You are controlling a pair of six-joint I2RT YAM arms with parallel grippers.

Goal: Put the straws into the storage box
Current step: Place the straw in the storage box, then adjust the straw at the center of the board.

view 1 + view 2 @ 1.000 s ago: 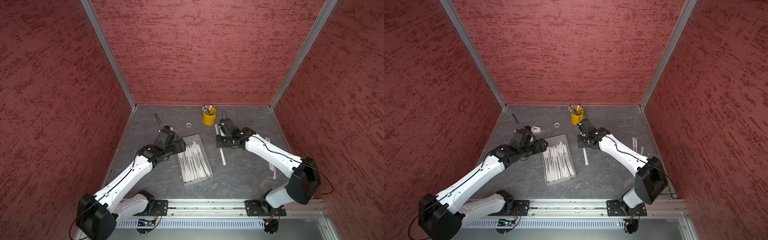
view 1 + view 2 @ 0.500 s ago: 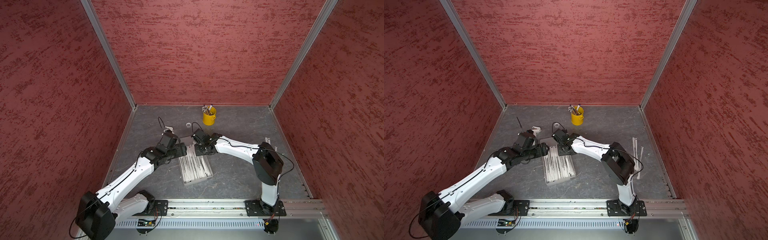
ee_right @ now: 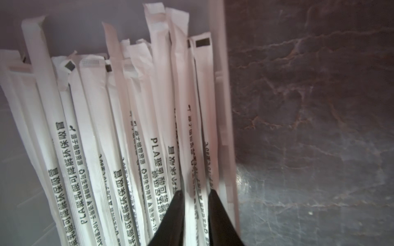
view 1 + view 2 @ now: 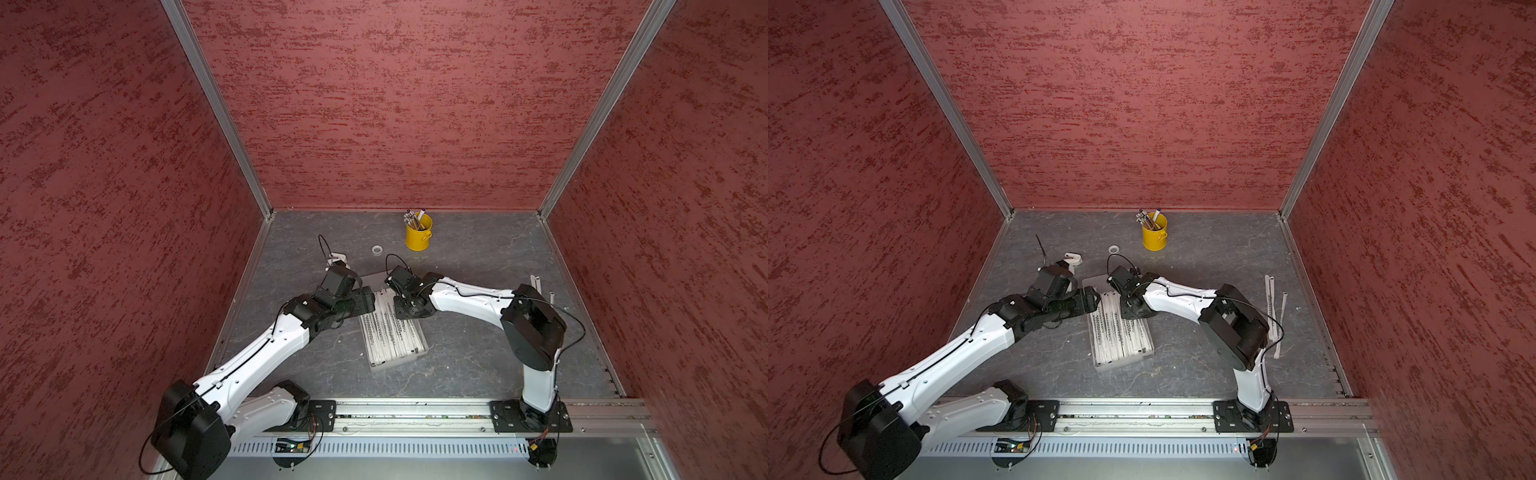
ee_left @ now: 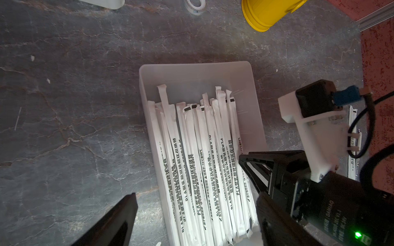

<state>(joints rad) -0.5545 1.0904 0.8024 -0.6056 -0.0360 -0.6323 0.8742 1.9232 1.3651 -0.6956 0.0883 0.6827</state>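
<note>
The storage box (image 4: 400,362) (image 4: 1121,365) lies mid-table, a shallow whitish tray with many white printed straws (image 4: 390,332) (image 4: 1117,332) lengthwise in it. My right gripper (image 4: 405,312) (image 4: 1131,314) points down into its far right part. In the right wrist view its jaws (image 3: 196,193) stand slightly apart, so it is open, with a blurred straw (image 3: 193,149) between them, next to the box wall (image 3: 221,64). My left gripper (image 4: 369,300) (image 5: 194,221) is open wide over the box's far left part, gripping nothing. Three more straws (image 4: 536,284) (image 4: 1269,307) lie on the table at the far right.
A yellow bucket of pens (image 4: 418,235) (image 4: 1154,237) stands at the back. A small white ring (image 4: 377,249) and a white plastic piece (image 4: 1073,258) lie behind the box. Red walls enclose the table on three sides.
My right arm swung left from the table's right part to over the box, bringing a straw along. Its jaws have parted. The left arm has barely moved.
</note>
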